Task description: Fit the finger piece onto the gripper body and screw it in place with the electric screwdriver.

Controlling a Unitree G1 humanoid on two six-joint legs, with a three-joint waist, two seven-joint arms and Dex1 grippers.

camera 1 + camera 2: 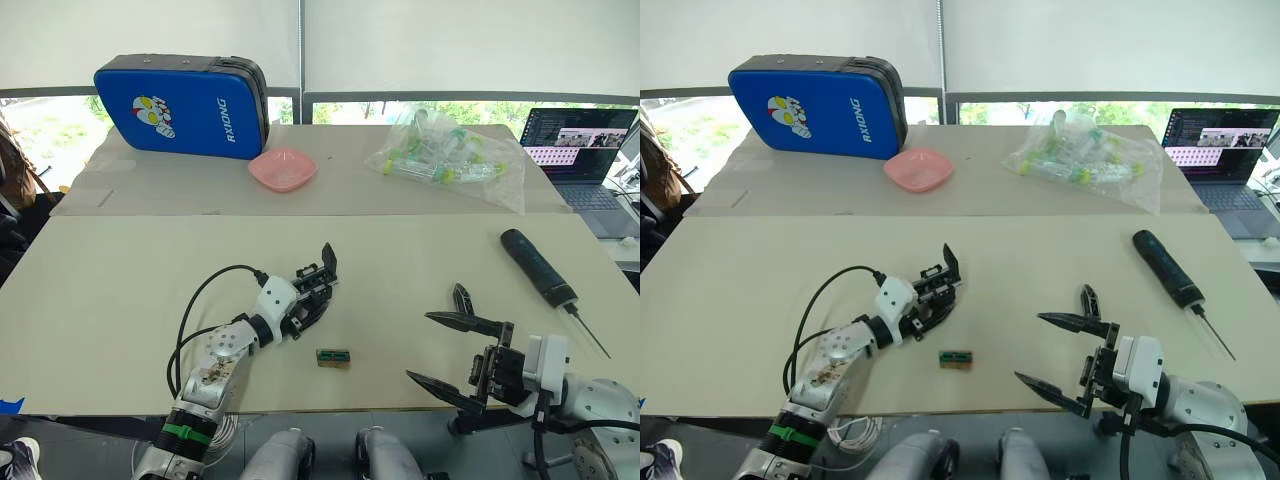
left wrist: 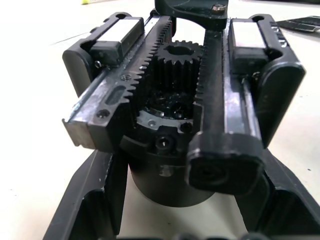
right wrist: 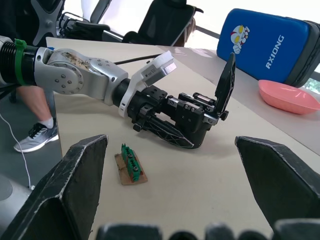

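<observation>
Two tools | left tool [image 1: 312, 296] clamps gripper body [image 3: 192, 117], base hidden | right tool [image 1: 447, 348] spread, empty

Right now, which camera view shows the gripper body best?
The left wrist view: the gripper body sits close between the left gripper fingers, its toothed racks and central gear plain. The right wrist view shows it side-on in that gripper's grasp; both eye views show a small dark block on the table.

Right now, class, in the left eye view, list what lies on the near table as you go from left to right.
Left claw shut on the gripper body → small green-topped block → right claw, open → electric screwdriver.
</observation>
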